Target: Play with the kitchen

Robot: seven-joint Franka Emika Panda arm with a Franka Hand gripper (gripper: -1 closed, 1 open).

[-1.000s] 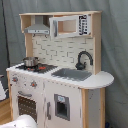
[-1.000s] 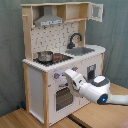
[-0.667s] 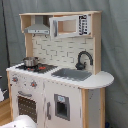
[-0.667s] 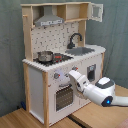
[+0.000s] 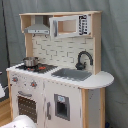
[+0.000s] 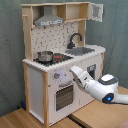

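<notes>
grey curtain backs the kitchen standing on wood flooring; the gripper reaches toward its front knobs, likely to turn one, its opening impossible to tell.

The kitchen looks made of painted white board with light, bare-looking wood on its side posts and top shelf. Its white parts look smooth and matt. The small pot on the stove is shiny metal. The faucet is black and a bit glossy. The sink is grey and dull. The back wall has a brick pattern. The arm looks like smooth, shiny white plastic. The floor is wood. A grey cloth hangs behind.
</notes>
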